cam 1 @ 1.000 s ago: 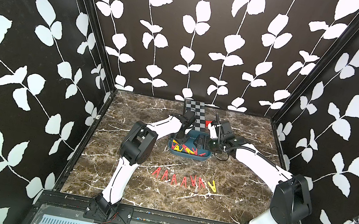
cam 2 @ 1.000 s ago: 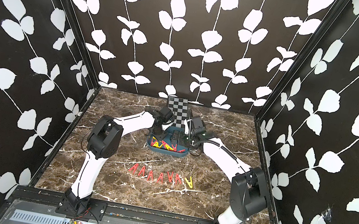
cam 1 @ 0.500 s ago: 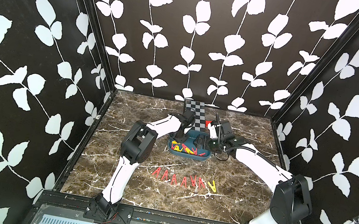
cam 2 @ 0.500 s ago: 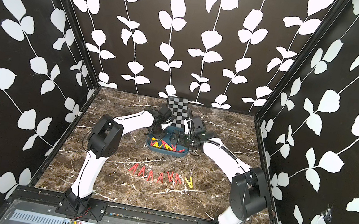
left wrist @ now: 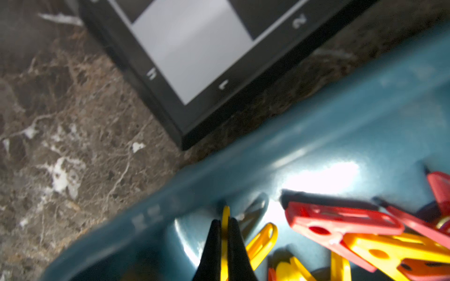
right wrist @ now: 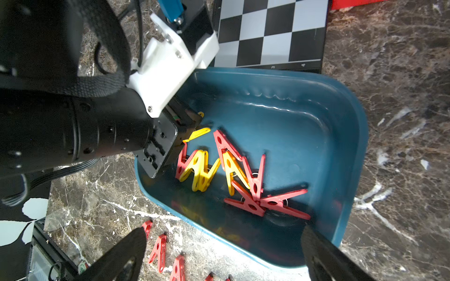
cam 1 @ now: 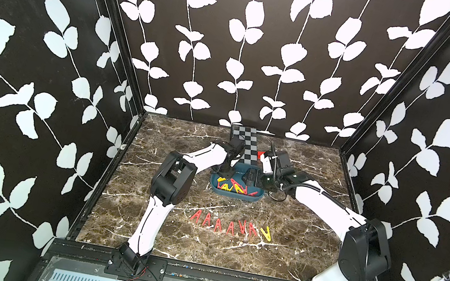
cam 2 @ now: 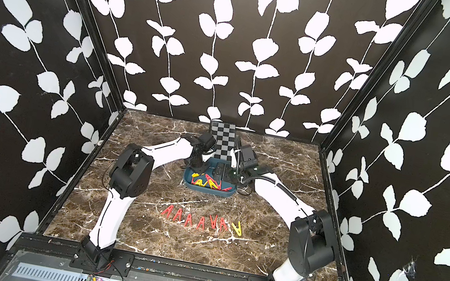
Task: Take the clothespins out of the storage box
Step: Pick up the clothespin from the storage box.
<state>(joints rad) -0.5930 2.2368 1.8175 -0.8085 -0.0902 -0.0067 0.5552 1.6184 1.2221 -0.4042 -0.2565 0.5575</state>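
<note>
The left gripper [left wrist: 225, 243] is down inside the box [left wrist: 316, 136], close to the wall on its own arm's side. Its black fingertips are pressed together on one leg of a yellow pin [left wrist: 225, 214], and the right wrist view shows another part of that pin [right wrist: 198, 133] poking out beside the gripper. Just next to it the other pins [right wrist: 233, 175], red and yellow, lie tangled in a loose heap on the box floor. The right gripper [right wrist: 222, 233] hangs above the box with its fingers spread wide and nothing between them. The box [cam 1: 234, 194] sits toward the back of the marble tabletop [cam 1: 296, 222], between the two forearms. A checkered board [cam 1: 243, 144] lies just behind it, with a small red block [cam 1: 260, 154] at the board's edge. Nearer the arm bases, well apart from the box, a row [cam 1: 230, 226] of pins is laid out on the tabletop. They are red ones side by side, with a single yellow one at the right arm's end.
</note>
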